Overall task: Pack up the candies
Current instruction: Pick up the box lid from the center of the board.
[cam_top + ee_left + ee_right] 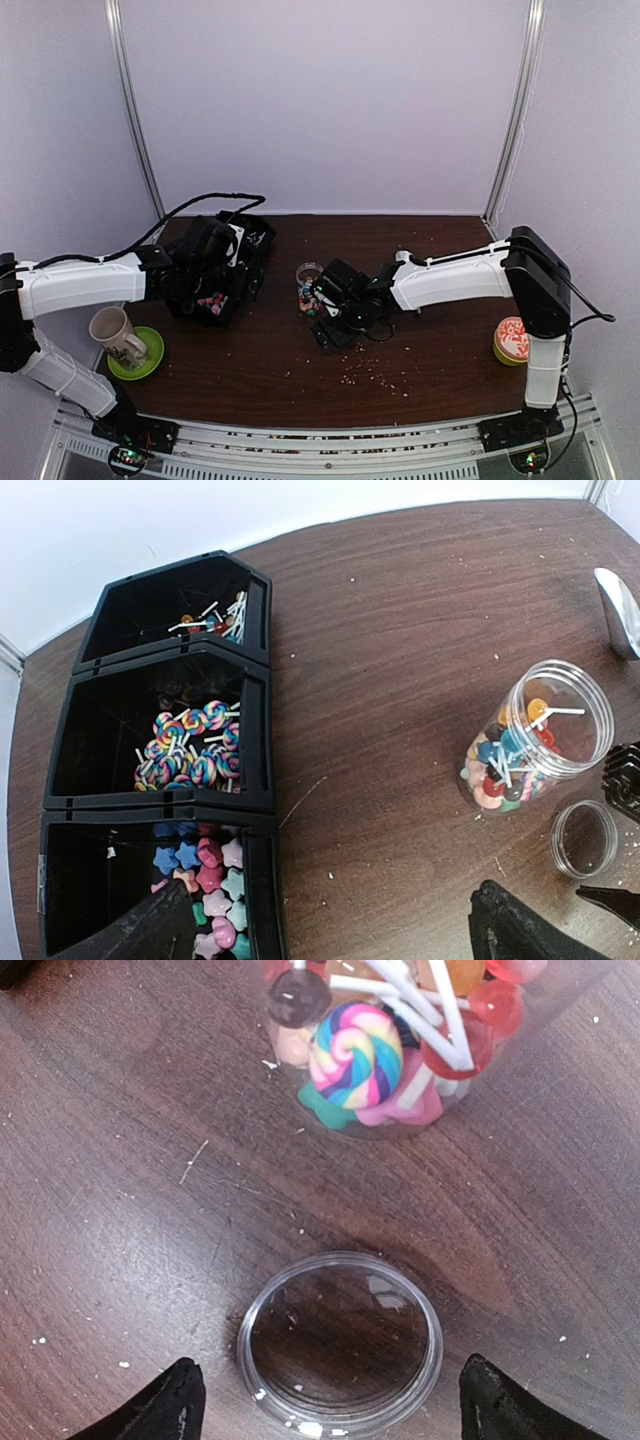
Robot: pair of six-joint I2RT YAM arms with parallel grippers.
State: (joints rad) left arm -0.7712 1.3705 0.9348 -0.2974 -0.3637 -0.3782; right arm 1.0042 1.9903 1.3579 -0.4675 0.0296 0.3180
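A black three-part bin (258, 740) holds the candies: star-like pieces (205, 880) in the near part, swirled lollipops (190, 750) in the middle, a few white-stick ones (215, 615) in the far part. A clear jar (530, 740) stands part full of mixed candies, and its clear lid (585, 838) lies flat beside it. My left gripper (330, 930) is open and empty, one finger over the star part. My right gripper (330, 1410) is open and empty, with a finger on each side of the lid (340, 1345), just below the jar (390, 1050).
A beige mug on a green plate (150, 350) stands at the front left. An orange round tin (512, 340) sits at the right edge. Pale crumbs (375, 375) lie scattered on the brown table. The bin (250, 255) is at the back left, the jar (309, 275) mid-table.
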